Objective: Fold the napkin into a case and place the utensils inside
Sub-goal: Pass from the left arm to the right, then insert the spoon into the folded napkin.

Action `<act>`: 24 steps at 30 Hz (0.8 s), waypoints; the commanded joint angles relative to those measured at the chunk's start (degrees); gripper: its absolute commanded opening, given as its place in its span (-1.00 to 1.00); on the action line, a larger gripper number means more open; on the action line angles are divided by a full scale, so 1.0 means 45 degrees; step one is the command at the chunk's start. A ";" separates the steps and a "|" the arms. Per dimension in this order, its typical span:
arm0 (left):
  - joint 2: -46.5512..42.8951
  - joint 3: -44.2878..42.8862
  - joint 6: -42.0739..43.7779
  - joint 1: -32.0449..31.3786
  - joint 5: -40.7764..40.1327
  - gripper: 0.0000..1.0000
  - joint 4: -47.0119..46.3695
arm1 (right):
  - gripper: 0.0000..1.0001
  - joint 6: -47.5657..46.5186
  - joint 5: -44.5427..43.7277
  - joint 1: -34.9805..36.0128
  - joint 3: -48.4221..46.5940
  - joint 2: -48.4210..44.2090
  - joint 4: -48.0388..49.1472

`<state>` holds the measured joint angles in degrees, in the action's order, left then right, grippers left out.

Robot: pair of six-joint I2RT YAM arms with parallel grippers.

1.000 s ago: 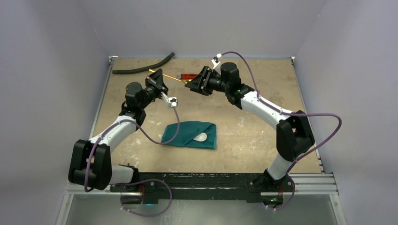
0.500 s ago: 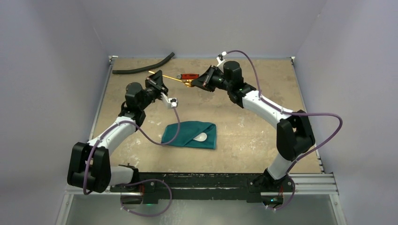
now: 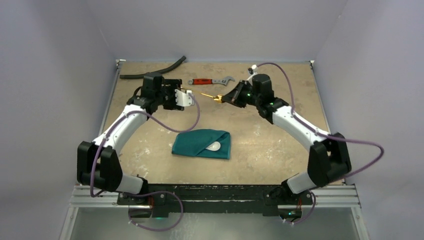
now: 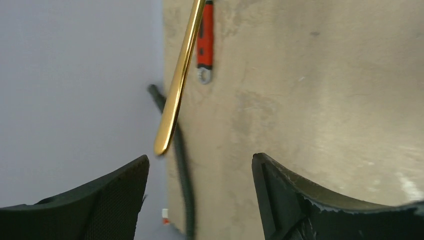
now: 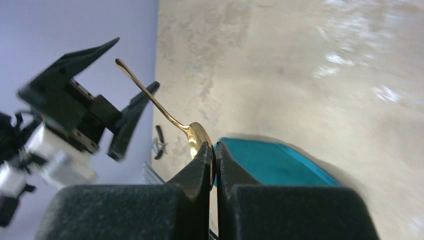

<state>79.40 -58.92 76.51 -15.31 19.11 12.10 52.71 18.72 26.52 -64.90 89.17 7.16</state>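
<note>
One gold utensil [image 4: 181, 75] left to stow: my right end effector [image 5: 213, 150] clamped on its bowl, left end effector [image 4: 200, 170] apart; next, slide it into case [image 3: 197, 142].

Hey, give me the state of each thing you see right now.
left gripper: open, empty.
right gripper: shut on the gold spoon's bowl.
gold spoon: held in the air.
napkin: folded, lying flat.
white spoon: in the napkin's fold, partly showing.
wrench: lying loose.

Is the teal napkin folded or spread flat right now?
Folded: the napkin lies as a compact doubled pouch with a white spoon bowl showing near its right end.
</note>
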 commanded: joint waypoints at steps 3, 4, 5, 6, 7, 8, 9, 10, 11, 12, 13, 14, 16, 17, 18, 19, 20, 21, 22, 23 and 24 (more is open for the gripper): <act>0.1465 -0.2159 -0.5591 0.1080 0.2138 0.49 0.6831 | -1.00 -0.1782 -0.0935 -0.0576 0.1418 -0.3346 -0.3672; 0.1666 -0.2193 -0.5857 0.1144 0.2495 0.48 0.7296 | -1.00 -0.1907 -0.1071 -0.0608 0.1555 -0.3786 -0.4258; 0.1789 -0.2193 -0.6224 0.1206 0.2753 0.48 0.7590 | -1.00 -0.2030 -0.1193 -0.0634 0.1704 -0.4161 -0.4895; 0.1941 -0.2158 -0.6575 0.1231 0.3031 0.48 0.7827 | -1.00 -0.2146 -0.1267 -0.0649 0.1788 -0.4508 -0.5410; 0.2078 -0.2103 -0.6863 0.1234 0.3301 0.46 0.8043 | -1.00 -0.2280 -0.1328 -0.0658 0.1879 -0.4825 -0.5994; 0.2302 -0.2027 -0.7078 0.1225 0.3544 0.42 0.8238 | -1.00 -0.2406 -0.1389 -0.0674 0.1957 -0.5067 -0.6580; 0.2513 -0.1932 -0.7366 0.1231 0.3733 0.38 0.8301 | -1.00 -0.2517 -0.1380 -0.0676 0.2045 -0.5322 -0.7029; 0.2723 -0.1847 -0.7707 0.1224 0.3833 0.33 0.8302 | -1.00 -0.2631 -0.1386 -0.0679 0.2134 -0.5523 -0.7527; 0.2996 -0.1805 -0.7889 0.1223 0.3855 0.28 0.8339 | -1.00 -0.2746 -0.1372 -0.0684 0.2196 -0.5731 -0.7960; 0.3210 -0.1768 -0.7975 0.1228 0.3838 0.23 0.8353 | -1.00 -0.2858 -0.1336 -0.0680 0.2287 -0.5991 -0.8344; 0.3442 -0.1712 -0.8044 0.1234 0.3728 0.17 0.8338 | -1.00 -0.2972 -0.1324 -0.0679 0.2352 -0.6163 -0.8748; 0.3615 -0.1654 -0.8103 0.1232 0.3634 0.12 0.8311 | -1.00 -0.3057 -0.1340 -0.0679 0.2482 -0.6326 -0.9089; 0.3784 -0.1447 -0.8060 0.1234 0.3459 0.07 0.8283 | -1.00 -0.3133 -0.1249 -0.0678 0.2812 -0.6644 -0.9595; 0.3783 -0.1318 -0.8048 0.1234 0.3400 0.05 0.8177 | -1.00 -0.3226 -0.1164 -0.0674 0.3035 -0.6791 -0.9816; 0.3785 -0.1197 -0.8022 0.1234 0.3327 0.04 0.8140 | -1.00 -0.3294 -0.1078 -0.0679 0.3305 -0.6917 -0.9943; 0.3824 -0.1113 -0.8009 0.1234 0.3298 0.02 0.8150 | -1.00 -0.3370 -0.0987 -0.0679 0.3517 -0.7013 -1.0032; 0.3866 -0.1025 -0.8007 0.1230 0.3292 0.01 0.8183 | -1.00 -0.3422 -0.0848 -0.0679 0.3712 -0.7096 -1.0153; 0.3947 -0.0957 -0.8002 0.1229 0.3306 0.00 0.8231 | -1.00 -0.3462 -0.0807 -0.0677 0.3887 -0.7148 -1.0229; 0.4020 -0.0890 -0.7999 0.1234 0.3382 -0.02 0.8279 | -1.00 -0.3552 -0.0882 -0.0674 0.3997 -0.7194 -1.0310; 0.4054 -0.0821 -0.7998 0.1234 0.3432 -0.03 0.8289 | -1.00 -0.3539 -0.0979 -0.0679 0.4111 -0.7207 -1.0398; 0.4085 -0.0730 -0.7998 0.1234 0.3456 -0.04 0.8279 | -1.00 -0.3528 -0.0984 -0.0682 0.4218 -0.7216 -1.0475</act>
<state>96.90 -63.35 41.41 -9.82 32.56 48.56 38.54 14.11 23.51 -47.53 57.84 -36.14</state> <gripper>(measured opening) 0.489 0.024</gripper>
